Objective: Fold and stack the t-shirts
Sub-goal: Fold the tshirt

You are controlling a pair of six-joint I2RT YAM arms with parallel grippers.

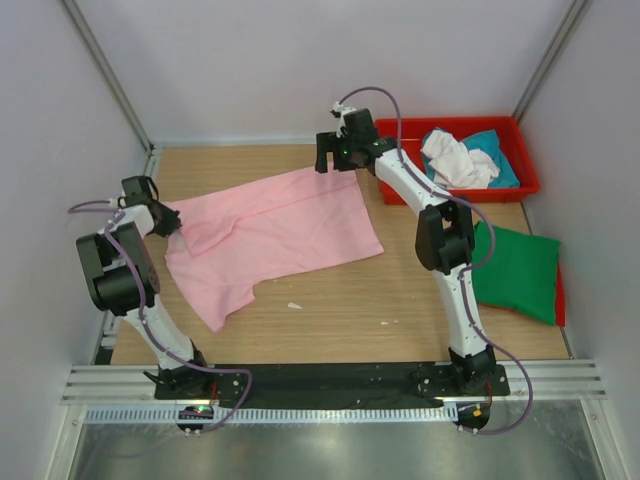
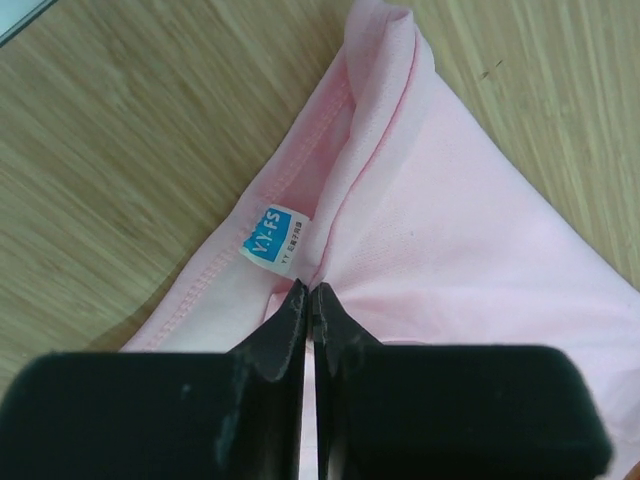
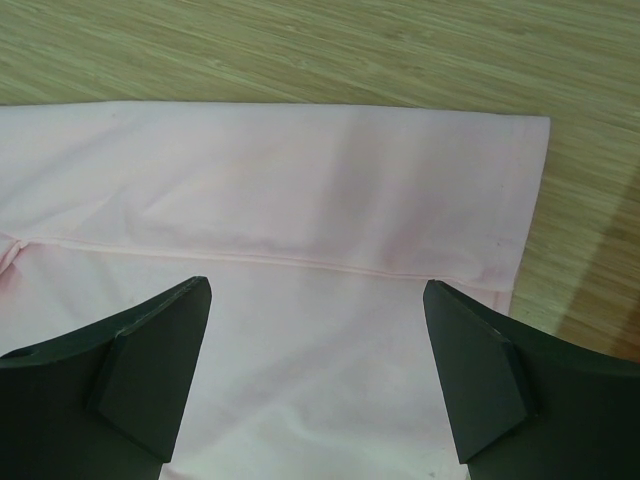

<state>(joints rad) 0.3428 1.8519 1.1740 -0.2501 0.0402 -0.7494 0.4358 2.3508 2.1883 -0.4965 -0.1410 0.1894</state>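
Observation:
The light pink t-shirt (image 1: 275, 232) lies spread on the wooden table, partly folded. My left gripper (image 1: 172, 220) is shut on its left edge; in the left wrist view the gripper (image 2: 309, 292) pinches pink cloth (image 2: 450, 250) just below the blue neck label (image 2: 268, 240). My right gripper (image 1: 337, 160) is open and hovers over the shirt's far right corner; in the right wrist view the gripper (image 3: 317, 300) is wide apart above the flat hem (image 3: 300, 200), holding nothing. A folded dark green t-shirt (image 1: 515, 270) lies at the right. White (image 1: 455, 160) and teal (image 1: 495, 150) shirts sit in the tray.
The red plastic tray (image 1: 520, 185) stands at the back right. A second red edge (image 1: 560, 295) shows under the green shirt. A small white scrap (image 1: 294, 305) lies on the table in front of the pink shirt. Walls enclose the table on three sides.

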